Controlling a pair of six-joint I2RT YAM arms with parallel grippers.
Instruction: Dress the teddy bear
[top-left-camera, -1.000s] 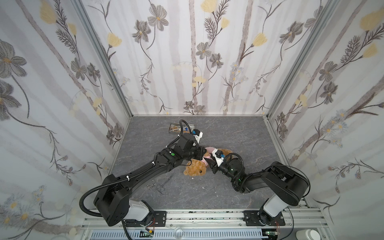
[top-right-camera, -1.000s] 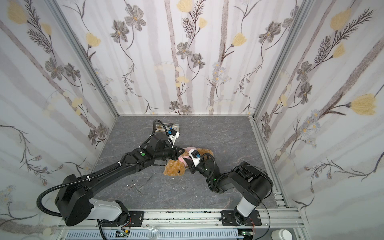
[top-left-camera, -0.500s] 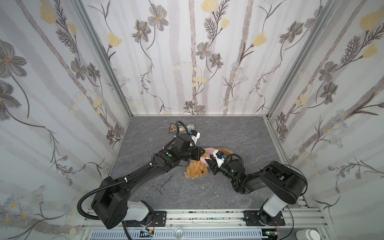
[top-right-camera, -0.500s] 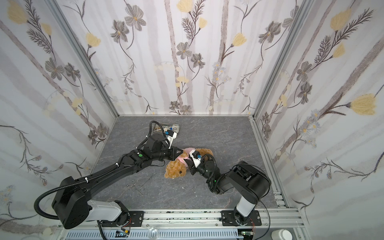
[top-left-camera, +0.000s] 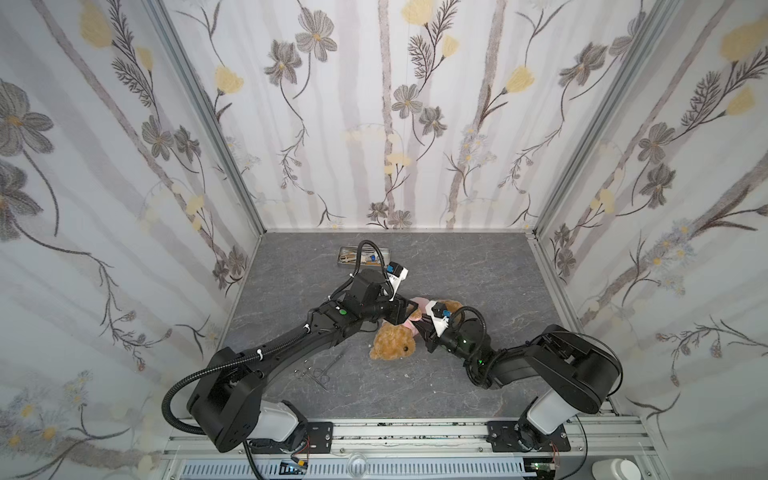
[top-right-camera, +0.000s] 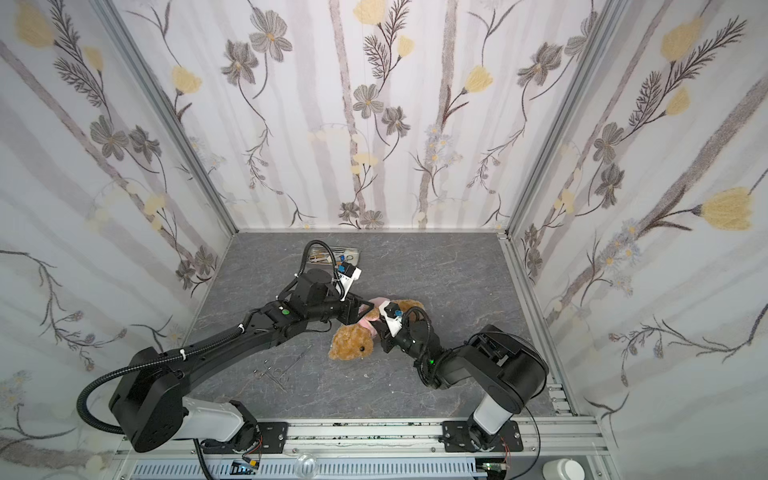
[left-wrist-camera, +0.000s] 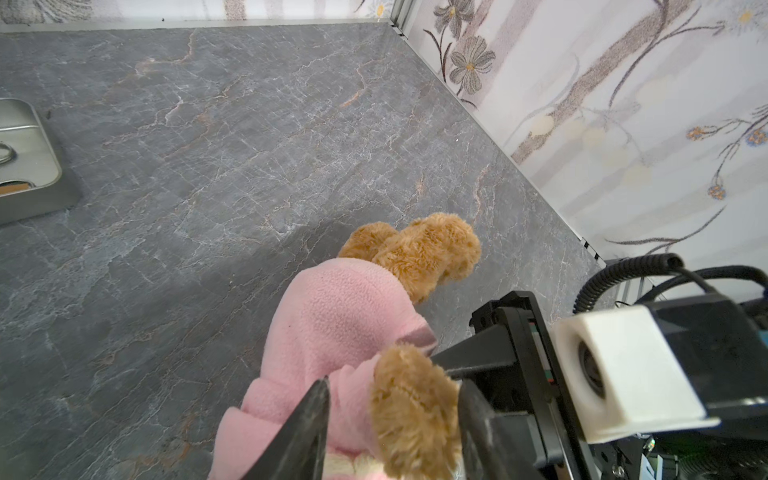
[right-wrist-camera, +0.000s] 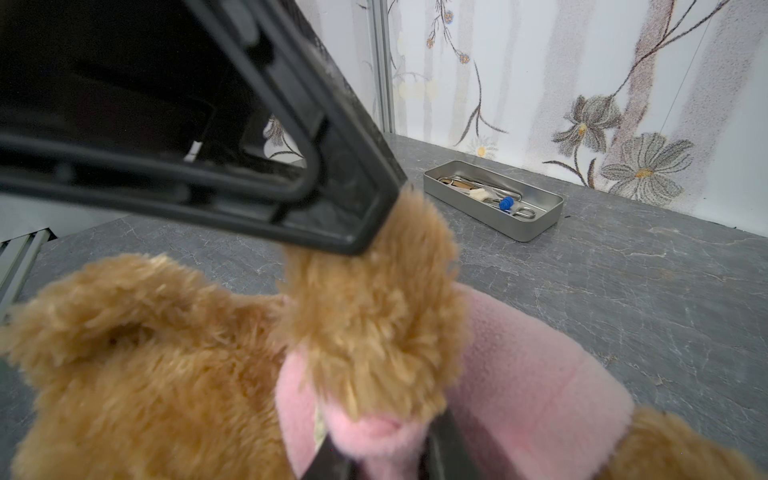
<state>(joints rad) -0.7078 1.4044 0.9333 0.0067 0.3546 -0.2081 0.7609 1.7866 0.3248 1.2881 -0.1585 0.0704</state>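
a robot test cell in a lab, not a lived-in room: three flat panels papered with grey and yellow flowers (top-left-camera: 374, 124) stand between bare aluminium corner posts (top-left-camera: 208, 120) around a grey marble-patterned desk (top-left-camera: 457, 270). a black jointed robot arm (top-left-camera: 291, 340) and its twin (top-left-camera: 561, 365) are bolted to a slotted aluminium rail (top-left-camera: 415, 430) along the front edge. a shallow steel tray (right-wrist-camera: 544, 222) holds metal instruments.

Your left arm (top-left-camera: 291, 345) and right arm (top-left-camera: 573, 365): matte black boxy links, rounded joint housings. Pale grey-white cylinder (top-left-camera: 274, 422) at each base, bolted on black plate (top-left-camera: 318, 432). Black ribbed hose (top-left-camera: 172, 395) curls off left shoulder; you see white cable tie (top-left-camera: 259, 354) on forearm. Green light (top-left-camera: 343, 311) glows on left link. White camera block (top-left-camera: 398, 275) with blue plug on each wrist. Left gripper (left-wrist-camera: 394, 384): black wedge-shaped fingers (left-wrist-camera: 305, 428)
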